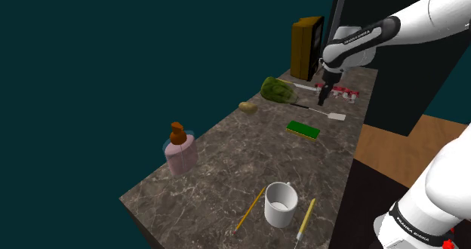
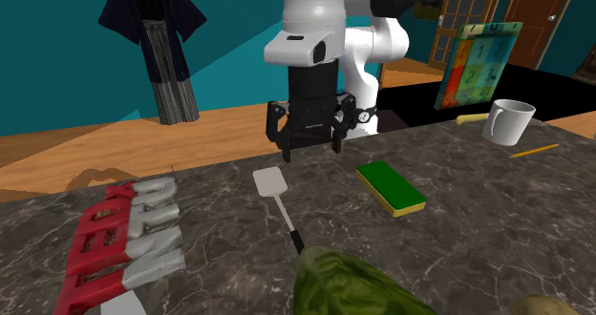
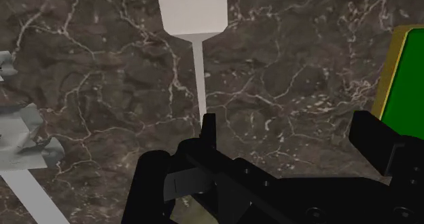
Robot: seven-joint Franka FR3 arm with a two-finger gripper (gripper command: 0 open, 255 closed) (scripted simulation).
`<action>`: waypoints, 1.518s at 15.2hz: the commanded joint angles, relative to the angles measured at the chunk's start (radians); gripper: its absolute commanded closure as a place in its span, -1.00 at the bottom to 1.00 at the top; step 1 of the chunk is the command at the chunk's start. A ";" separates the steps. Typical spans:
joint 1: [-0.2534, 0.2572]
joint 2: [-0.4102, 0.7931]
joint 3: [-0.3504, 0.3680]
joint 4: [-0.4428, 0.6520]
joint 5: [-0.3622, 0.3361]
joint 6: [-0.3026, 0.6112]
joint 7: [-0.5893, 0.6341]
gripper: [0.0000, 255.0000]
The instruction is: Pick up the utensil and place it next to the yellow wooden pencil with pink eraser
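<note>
Marbled tabletop (image 1: 226, 157) carries the spatula (image 2: 284, 208) flat at the shoulder view's upper right, below my spread, empty jaws. Its thin handle hugs the stone; I judge I may scrape, skid off, or flick it toward the sponge (image 2: 390, 187).

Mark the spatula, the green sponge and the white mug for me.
spatula (image 2: 270, 181), second exterior view, on its flat pale blade.
green sponge (image 2: 390, 186), second exterior view, on its green top face.
white mug (image 2: 508, 124), second exterior view, on its outer side wall.
</note>
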 commanded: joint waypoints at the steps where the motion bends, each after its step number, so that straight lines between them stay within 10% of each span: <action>1: -0.007 0.095 -0.014 0.060 0.060 0.026 -0.066 -1.00; 5: -0.049 0.263 -0.012 0.176 0.171 0.055 -0.183 -1.00; 21: -0.065 0.337 0.011 0.159 0.223 0.137 -0.218 -1.00; 22: -0.065 0.337 0.011 0.159 0.223 0.137 -0.218 1.00; 23: -0.065 0.337 0.011 0.159 0.223 0.137 -0.218 1.00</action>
